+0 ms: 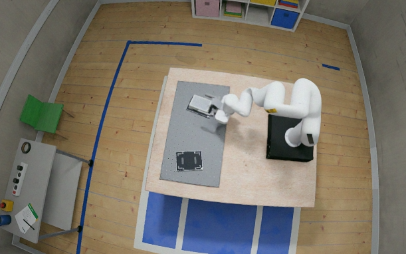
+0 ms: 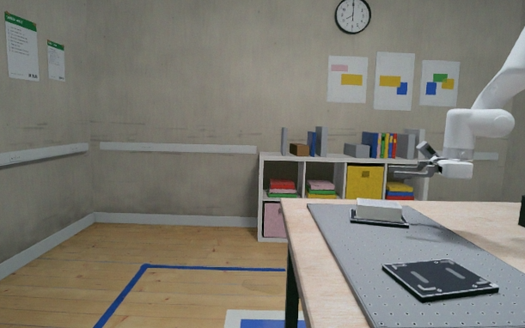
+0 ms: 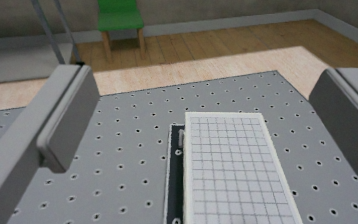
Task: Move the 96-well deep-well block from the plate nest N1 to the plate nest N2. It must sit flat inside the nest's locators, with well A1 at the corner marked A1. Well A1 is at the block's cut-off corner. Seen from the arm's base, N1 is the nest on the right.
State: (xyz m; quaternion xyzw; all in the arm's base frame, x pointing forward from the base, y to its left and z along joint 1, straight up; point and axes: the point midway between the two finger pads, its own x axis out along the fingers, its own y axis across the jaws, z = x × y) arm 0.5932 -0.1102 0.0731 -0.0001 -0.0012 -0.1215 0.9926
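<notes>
The white deep-well block (image 1: 200,104) (image 2: 378,209) (image 3: 235,170) sits on nest N1 (image 1: 194,112) (image 3: 175,175), a dark plate at the far end of the grey board. Its gridded top faces up; its cut-off corner cannot be made out. Nest N2 (image 1: 189,161) (image 2: 438,278) is bare at the near end of the board, with light corner locators. My gripper (image 1: 210,106) (image 2: 392,172) (image 3: 210,121) is open and empty. It hangs above N1, fingers level, on the robot-base side of the block. In the wrist view the block lies between the fingers' lines, right of centre.
The grey perforated board (image 1: 197,136) (image 2: 357,253) lies on the wooden table (image 1: 243,179). The black robot base box (image 1: 290,154) stands at the table's right in the top view. A shelf unit (image 2: 302,159) and a green chair (image 1: 48,116) (image 3: 120,20) stand away from the table.
</notes>
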